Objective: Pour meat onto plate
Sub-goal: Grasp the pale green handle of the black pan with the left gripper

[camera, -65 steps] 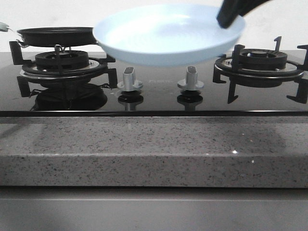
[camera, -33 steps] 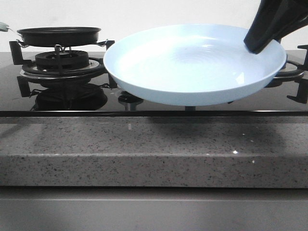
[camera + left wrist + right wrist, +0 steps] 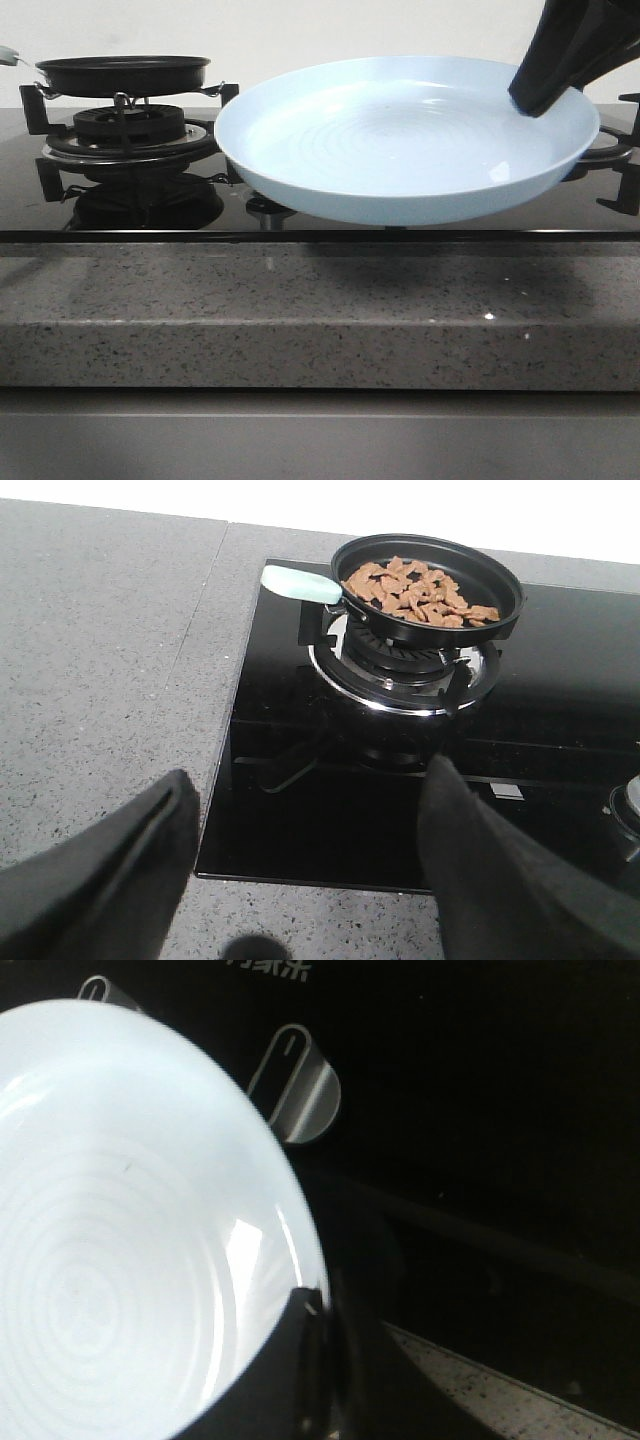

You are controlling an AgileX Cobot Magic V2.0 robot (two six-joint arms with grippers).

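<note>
Meat (image 3: 418,592) sits in the far-left frying pan (image 3: 430,580), beyond the wide-open left gripper (image 3: 310,865), while the right gripper (image 3: 545,85) pinches the empty plate (image 3: 400,140).

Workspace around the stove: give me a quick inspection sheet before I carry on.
Surface: black glass stove top set in a speckled grey counter.
Meat: orange-brown pieces heaped in the black frying pan, none on the plate.
Plate: pale blue plate, empty, held above the stove's front edge, tilted toward the front camera.
Pan: sits on the left burner, mint handle pointing away from the stove's middle.
Clutter: nothing seen.
Left gripper: open, holding nothing, short of the pan.
Right gripper: shut on the plate's rim.
Cables: nothing seen.
Surroundings: pale wall behind; two control knobs below the plate.
</note>
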